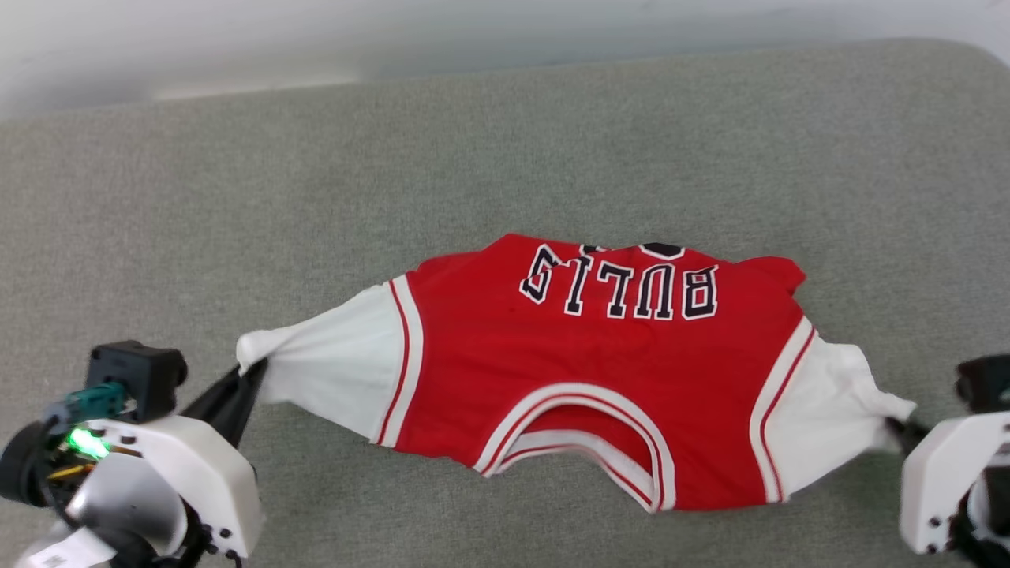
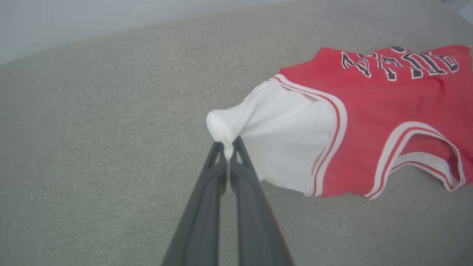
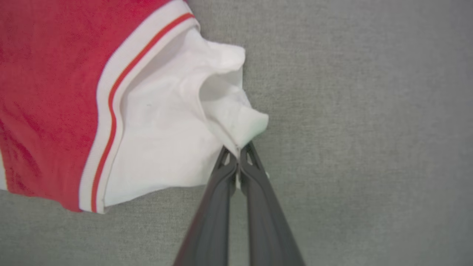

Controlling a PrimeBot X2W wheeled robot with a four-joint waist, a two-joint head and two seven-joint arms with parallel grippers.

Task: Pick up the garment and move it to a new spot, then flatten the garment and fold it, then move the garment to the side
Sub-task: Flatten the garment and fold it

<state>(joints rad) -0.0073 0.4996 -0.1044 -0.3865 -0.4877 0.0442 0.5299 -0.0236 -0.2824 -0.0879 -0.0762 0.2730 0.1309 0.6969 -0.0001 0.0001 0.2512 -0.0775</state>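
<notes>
In the left wrist view, left end effector (image 2: 228, 146) pinches the garment's (image 2: 373, 122) sleeve.

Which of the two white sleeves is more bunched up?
The right-side sleeve, held by the right gripper: it is folded over itself, while the left-side sleeve in the left gripper is drawn out smooth.

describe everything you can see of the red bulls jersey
The jersey looks like soft red fabric with white short sleeves and red-and-white striped trim at the armholes and neckline. Its black, white-outlined BULLS lettering reads upside down in the head view. It lies on the grey fabric surface, neckline nearest the robot, slightly wrinkled. The left gripper pinches one bunched sleeve tip and the right gripper the other, with the sleeves drawn out sideways.
</notes>
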